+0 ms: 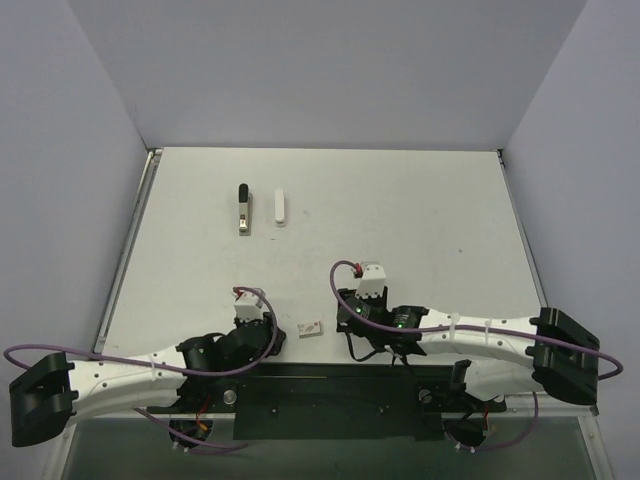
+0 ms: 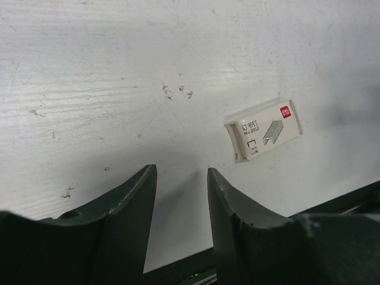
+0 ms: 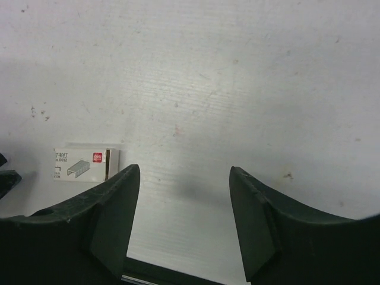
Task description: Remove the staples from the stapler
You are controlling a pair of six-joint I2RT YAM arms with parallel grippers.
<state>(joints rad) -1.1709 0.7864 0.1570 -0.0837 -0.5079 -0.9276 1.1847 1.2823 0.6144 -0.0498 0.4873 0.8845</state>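
Left gripper: dark fingers, set apart by a narrow gap; nothing is pinched. It is stationed just left of the box, low over the table.

Right gripper: fingers spread wider, with nothing held between them. It is stationed right of the box and a little beyond it.

Box: small white carton, printed with a staple drawing and a red mark. It is laid flat close to the table's near edge, between the two grippers, and is touched by neither.

Stapler: black, with a pale metal end, laid lengthwise well beyond the box and somewhat left of it. It is well apart from both grippers as they stand. It is judged stiff, dense for its size and smooth-cased, so a slip under a light pinch is to be expected. A hold across the narrow sides of the base is suggested for one gripper, while the hinged top is lifted by the other. Any staple strip inside is judged light and brittle, easily snapped if squeezed.

White bar: slim, laid well beyond the box and slightly left of it. What it is cannot be told.

Not determined: the stapler is absent from both wrist views and small in the top view, so whether it is shut, or loaded, cannot be made out. The box's print is too fine to be read in full.
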